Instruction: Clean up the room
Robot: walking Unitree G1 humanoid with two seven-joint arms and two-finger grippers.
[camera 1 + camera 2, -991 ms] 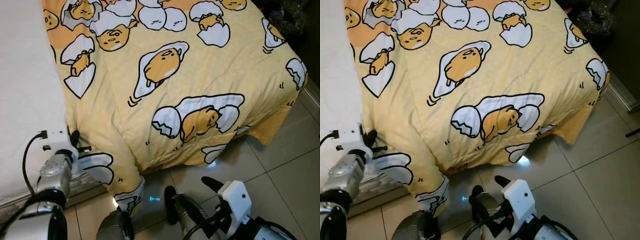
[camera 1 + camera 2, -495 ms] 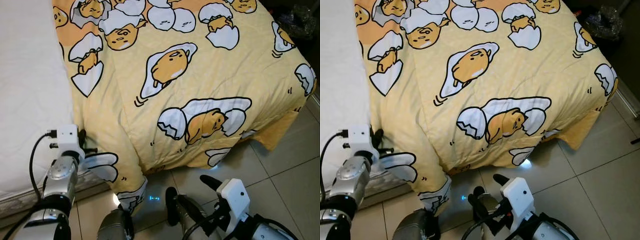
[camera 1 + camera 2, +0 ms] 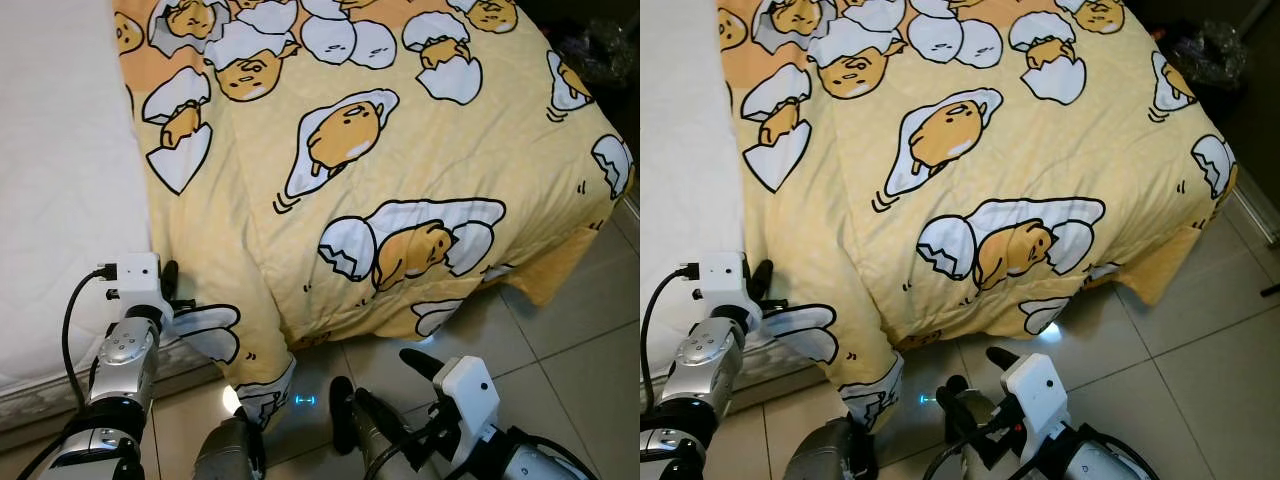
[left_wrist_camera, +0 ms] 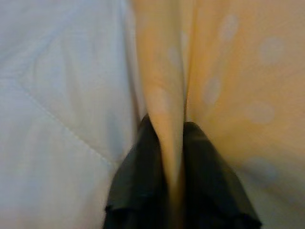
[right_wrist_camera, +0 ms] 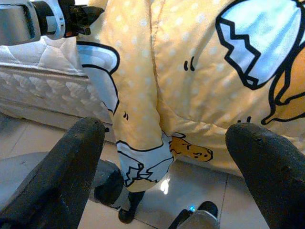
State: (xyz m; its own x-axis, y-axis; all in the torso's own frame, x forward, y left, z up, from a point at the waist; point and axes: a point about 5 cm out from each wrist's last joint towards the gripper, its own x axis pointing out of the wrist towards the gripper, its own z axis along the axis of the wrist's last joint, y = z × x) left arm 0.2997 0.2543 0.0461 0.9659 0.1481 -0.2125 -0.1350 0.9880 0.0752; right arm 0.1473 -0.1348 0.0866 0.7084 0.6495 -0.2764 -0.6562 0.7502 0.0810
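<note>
A yellow blanket [image 3: 400, 130] printed with cartoon egg characters covers the bed and hangs over its corner toward the floor. My left gripper [image 3: 172, 288] is at the blanket's side edge next to the bare white mattress [image 3: 60, 200]. It is shut on a fold of the fabric; in the left wrist view the black fingers [image 4: 138, 176] pinch the yellow cloth [image 4: 167, 105]. My right gripper [image 3: 380, 385] hangs low over the tiles in front of the bed corner, open, with nothing between its fingers [image 5: 62, 167].
Grey floor tiles [image 3: 580, 330] lie in front and to the right of the bed. A hanging blanket corner [image 3: 262, 395] stops above the floor beside my grey leg [image 3: 230, 455]. A dark plastic bag [image 3: 600, 50] sits at the far right, past the bed.
The whole picture has drifted slightly, so the camera moved. My left gripper keeps its hold on the blanket edge. The right gripper stays open in the same low spot.
</note>
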